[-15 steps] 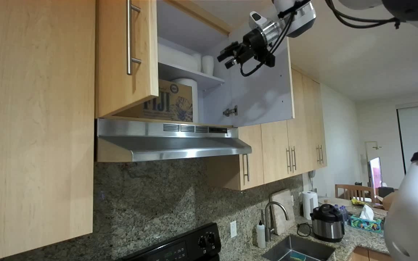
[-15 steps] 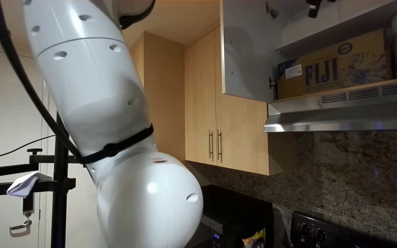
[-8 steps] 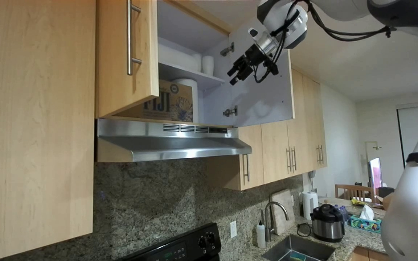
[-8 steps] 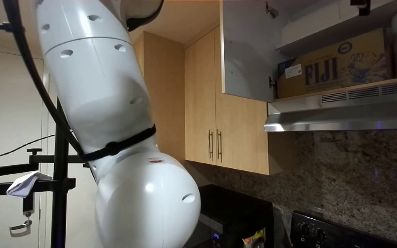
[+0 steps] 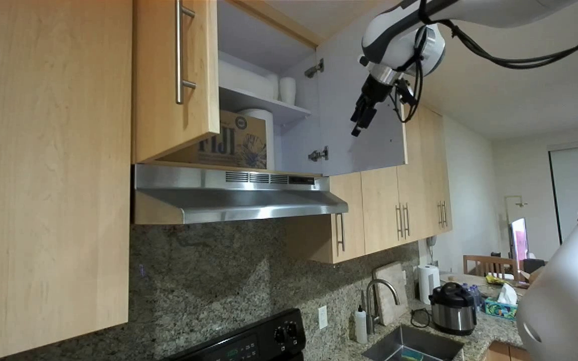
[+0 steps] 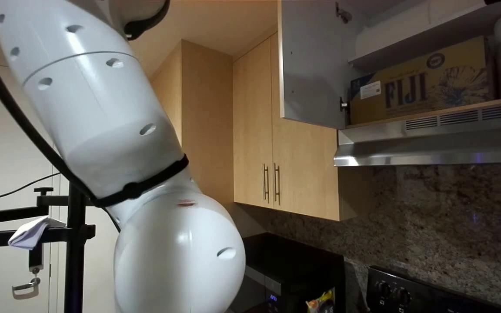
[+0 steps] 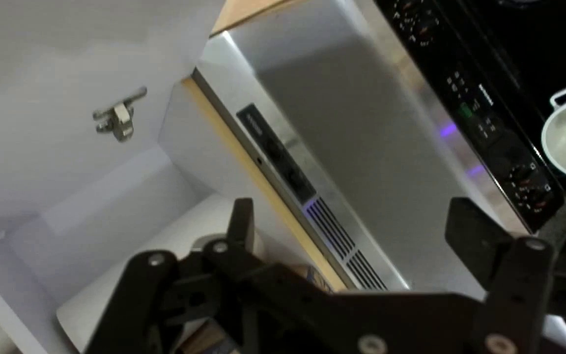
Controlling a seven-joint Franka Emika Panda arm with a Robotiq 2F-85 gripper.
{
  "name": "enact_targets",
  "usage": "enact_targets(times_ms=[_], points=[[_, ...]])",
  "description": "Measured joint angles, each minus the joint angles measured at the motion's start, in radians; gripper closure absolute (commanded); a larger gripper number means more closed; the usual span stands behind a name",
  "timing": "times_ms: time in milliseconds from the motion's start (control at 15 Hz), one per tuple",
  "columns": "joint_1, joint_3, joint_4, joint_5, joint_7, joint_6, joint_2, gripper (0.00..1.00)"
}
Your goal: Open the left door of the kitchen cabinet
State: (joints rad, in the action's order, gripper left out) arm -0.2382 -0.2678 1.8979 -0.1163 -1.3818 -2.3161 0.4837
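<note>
Speckled backsplash (image 5: 213, 271) | left door (image 5: 156, 85), top cropped, apparently ajar | end effector (image 7: 353, 221) spread wide

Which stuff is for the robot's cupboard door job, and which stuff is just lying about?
For the job:
left door
its metal handle
kitchen cabinet
gripper, which would do the opening

Just lying about:
FIJI box, inside the cabinet
black-and-silver cooker
tissue box
white bottle
white pot

Smooth wood left door (image 5: 156, 82), brushed metal handle (image 5: 178, 55), shiny steel range hood (image 5: 249, 200), cardboard box (image 5: 241, 143), matt hand (image 7: 351, 211)
</note>
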Motion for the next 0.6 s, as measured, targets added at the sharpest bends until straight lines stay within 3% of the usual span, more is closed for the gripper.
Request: enact_targets(times_ms=[333, 600], points=[[-0.089, 0.045, 0.097, 0.318, 0.313, 0.031, 0.079, 0.0], [-0.107, 0.134, 0.112, 0.488, 0.56, 0.256, 0.11, 0.0]])
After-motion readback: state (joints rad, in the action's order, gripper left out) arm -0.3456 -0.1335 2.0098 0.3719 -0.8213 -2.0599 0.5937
